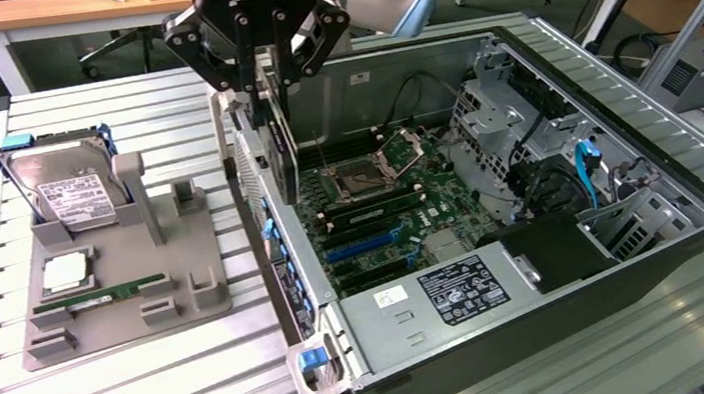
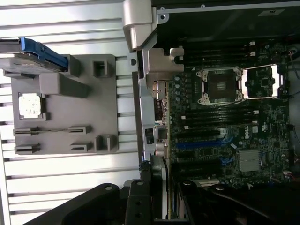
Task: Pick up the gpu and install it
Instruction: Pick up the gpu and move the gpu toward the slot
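— One thing is in the gripper: the graphics card. The two fingers are clamped on its top edge, and it hangs on edge, close to upright.
— Where does it hang?
— Over the open computer case, just by the wall at the exterior view's left, above the edge of the motherboard. I'd judge it not yet seated in any slot.
— And the grey tray?
— Well apart, further to the exterior view's left, with the hard drive and the memory stick on it.
— So what makes this step go well?
— Squareness, I think. The card's lower edge should run parallel to the blue slots, with its metal bracket end toward that wall. Any tilt would likely jam one corner first.
— Speed?
— Slow and straight down, in my judgement. A thin card clamped at one edge can swing or slip. The processor socket also sits nearby, and it would not forgive a knock.
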`<state>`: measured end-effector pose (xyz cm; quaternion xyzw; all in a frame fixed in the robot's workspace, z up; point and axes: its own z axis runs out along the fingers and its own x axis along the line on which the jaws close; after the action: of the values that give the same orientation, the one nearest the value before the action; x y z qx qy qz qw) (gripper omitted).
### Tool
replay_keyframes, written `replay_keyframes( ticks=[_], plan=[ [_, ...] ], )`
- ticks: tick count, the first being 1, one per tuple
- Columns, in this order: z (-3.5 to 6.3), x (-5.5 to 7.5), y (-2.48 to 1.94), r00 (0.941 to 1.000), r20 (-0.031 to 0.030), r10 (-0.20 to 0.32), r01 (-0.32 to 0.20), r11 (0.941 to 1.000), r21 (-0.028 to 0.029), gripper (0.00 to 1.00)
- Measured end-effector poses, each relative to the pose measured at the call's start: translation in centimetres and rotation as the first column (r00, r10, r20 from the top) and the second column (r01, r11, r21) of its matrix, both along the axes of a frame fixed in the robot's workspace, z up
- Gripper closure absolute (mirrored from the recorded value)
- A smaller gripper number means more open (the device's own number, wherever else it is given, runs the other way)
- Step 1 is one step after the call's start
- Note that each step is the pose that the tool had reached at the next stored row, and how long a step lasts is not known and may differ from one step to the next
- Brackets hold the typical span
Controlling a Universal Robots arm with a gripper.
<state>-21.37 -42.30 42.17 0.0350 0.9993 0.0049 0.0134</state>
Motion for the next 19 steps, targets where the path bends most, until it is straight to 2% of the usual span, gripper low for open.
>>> replay_keyframes(
  ticks=[19],
  plan=[
    [-0.13, 0.59, 0.00, 1.0000, 0.0000, 0.000, 0.000, 1.0000, -0.0031, 0.73]
  ],
)
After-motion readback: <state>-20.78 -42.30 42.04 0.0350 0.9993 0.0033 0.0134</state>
